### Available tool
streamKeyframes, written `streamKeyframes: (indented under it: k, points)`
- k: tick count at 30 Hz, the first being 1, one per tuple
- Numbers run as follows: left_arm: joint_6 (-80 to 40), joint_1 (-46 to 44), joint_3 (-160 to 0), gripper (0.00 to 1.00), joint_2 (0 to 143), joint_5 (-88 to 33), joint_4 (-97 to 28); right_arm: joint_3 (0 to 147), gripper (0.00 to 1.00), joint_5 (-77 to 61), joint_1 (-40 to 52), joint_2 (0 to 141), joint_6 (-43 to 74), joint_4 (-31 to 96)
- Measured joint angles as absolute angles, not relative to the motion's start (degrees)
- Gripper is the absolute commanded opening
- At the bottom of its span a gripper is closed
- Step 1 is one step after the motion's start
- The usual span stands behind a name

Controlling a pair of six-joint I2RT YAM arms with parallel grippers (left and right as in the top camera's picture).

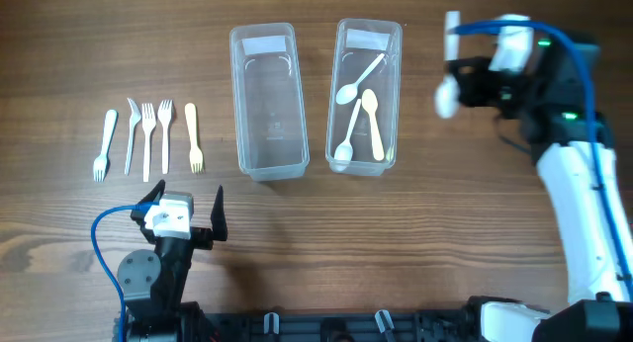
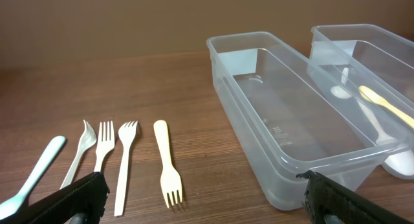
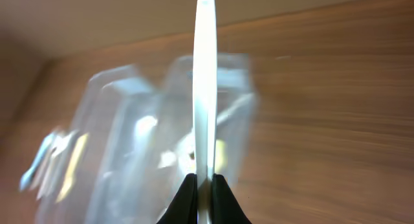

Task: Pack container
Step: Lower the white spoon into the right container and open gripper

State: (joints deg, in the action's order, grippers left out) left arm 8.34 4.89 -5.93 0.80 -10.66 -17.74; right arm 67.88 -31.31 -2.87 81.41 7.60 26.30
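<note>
Two clear containers side by side mid-desk: left container [image 1: 265,105] bare inside, right container [image 1: 399,95] holding three spoons [image 1: 358,95]. Off to the right of that one, a white utensil [image 3: 205,88], blurred from overhead, upright and edge-on in the wrist view, pinched at its lower end between the right jaws. Far left on the desk [image 1: 445,233], five forks [image 1: 148,134] in a row. Near the front edge, left jaws spread wide, gripping nothing.

Both containers [image 3: 123,153] blurred behind the right tool's [image 3: 204,183] edge-on white utensil [image 3: 205,88]
</note>
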Motion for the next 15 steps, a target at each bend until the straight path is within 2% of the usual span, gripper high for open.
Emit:
streamKeyframes:
  k: [4,5,6,7,11,13,15]
  points:
    - [8.3,4.9,-5.9,1.00,0.8,-10.6,-17.7,67.9,0.04,-28.7,7.3,82.1,10.3,25.0]
    - [8.3,4.9,-5.9,1.00,0.8,-10.6,-17.7,67.9,0.14,-27.4,9.1,82.7,10.5,24.9]
    - [8.3,4.9,-5.9,1.00,0.8,-10.6,-17.7,67.9,0.40,-26.0,10.8,83.5,10.7,24.8]
    - [8.3,4.9,-5.9,1.00,0.8,-10.6,-17.7,67.9,0.59,-24.5,12.3,84.5,10.7,24.8]
    - [8.3,4.9,-5.9,1.00,0.8,-10.6,-17.7,67.9,0.88,-20.7,14.9,88.1,11.3,24.8]
    - [8.3,4.9,-5.9,1.00,0.8,-10.6,-17.7,67.9,0.97,-20.1,14.6,88.3,11.5,23.8]
    - [8.3,4.9,-5.9,1.00,0.8,-10.6,-17.7,67.9,1.00,-20.3,14.1,88.3,10.4,22.0]
